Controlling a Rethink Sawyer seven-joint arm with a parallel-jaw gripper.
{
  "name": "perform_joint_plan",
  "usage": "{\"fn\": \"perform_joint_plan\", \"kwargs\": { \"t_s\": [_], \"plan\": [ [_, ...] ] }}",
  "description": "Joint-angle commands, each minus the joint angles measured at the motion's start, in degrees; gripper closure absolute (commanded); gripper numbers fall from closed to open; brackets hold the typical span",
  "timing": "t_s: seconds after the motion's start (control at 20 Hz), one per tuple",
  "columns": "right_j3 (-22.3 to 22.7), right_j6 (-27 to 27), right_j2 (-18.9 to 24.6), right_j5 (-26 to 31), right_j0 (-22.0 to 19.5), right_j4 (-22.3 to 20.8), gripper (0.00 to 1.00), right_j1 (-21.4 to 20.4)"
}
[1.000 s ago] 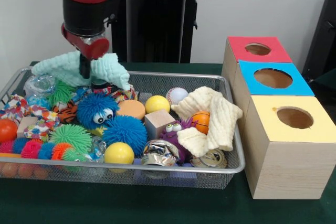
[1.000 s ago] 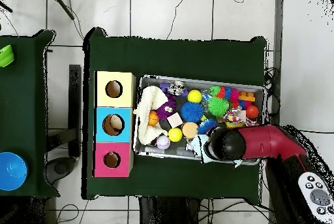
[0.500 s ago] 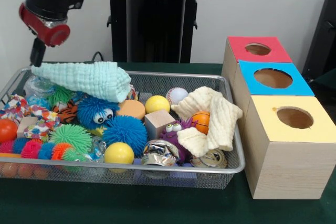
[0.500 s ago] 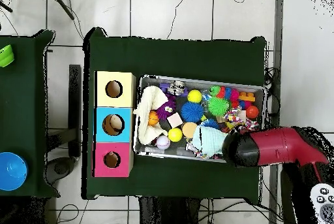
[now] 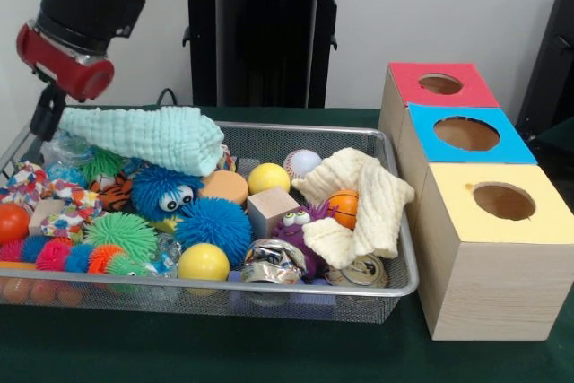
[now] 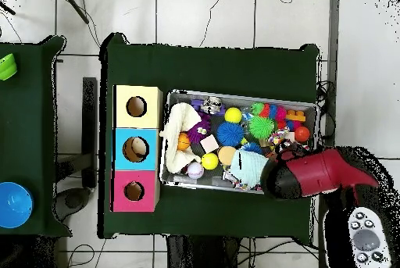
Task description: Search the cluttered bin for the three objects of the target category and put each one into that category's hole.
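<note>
Jaws empty near mint cloth (image 5: pixel 148 136) end, gripper (image 5: pixel 45 114) at bin (image 5: pixel 314 136) corner; grip cloth, lift, clear toys before carrying.

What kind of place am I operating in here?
Probably a robotics lab test cell: a green-clothed table on tiled floor, a wire bin of toys, and three wooden boxes with coloured hole tops.

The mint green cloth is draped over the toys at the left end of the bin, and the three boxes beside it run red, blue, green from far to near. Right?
Not quite. The nearest box has a yellow top, not green; the front view shows the row running red, blue, yellow. The rest holds: the mint green cloth lies over the toys at the left end of the bin.
</note>
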Motion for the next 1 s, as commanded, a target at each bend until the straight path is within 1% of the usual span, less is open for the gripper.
{"fn": "perform_joint_plan", "kwargs": {
  "t_s": [0.05,0.1,0.15,0.25,0.4,0.5,0.55,0.6,0.65,0.7,0.75,1.0],
  "plan": [
    [-6.64,21.65,-8.76,-14.27,7.55,-3.12,1.00,11.58],
    [-7.32,21.72,-10.08,-15.60,8.47,-1.94,1.00,12.62],
    [-8.40,22.99,-12.01,-17.30,10.03,-1.13,1.00,14.16],
    [-9.65,22.43,-14.92,-20.24,11.77,2.20,1.00,16.55],
    [-9.89,19.69,-16.63,-24.06,12.11,6.76,1.00,19.07],
    [-8.60,16.45,-15.19,-24.89,10.49,9.02,1.00,19.70],
    [-7.17,13.83,-12.56,-24.21,8.21,9.65,1.00,19.46],
    [-6.22,11.79,-11.01,-23.84,6.71,10.57,1.00,19.37],
    [-3.96,7.69,-6.15,-21.16,2.54,11.06,1.00,18.54],
    [-2.87,5.17,-3.92,-19.63,0.50,11.69,1.00,18.32],
    [-1.39,1.77,-0.73,-17.19,-2.57,12.47,1.00,18.14],
    [0.14,-2.75,1.82,-13.73,-5.78,13.42,1.00,18.08]
  ]
}}
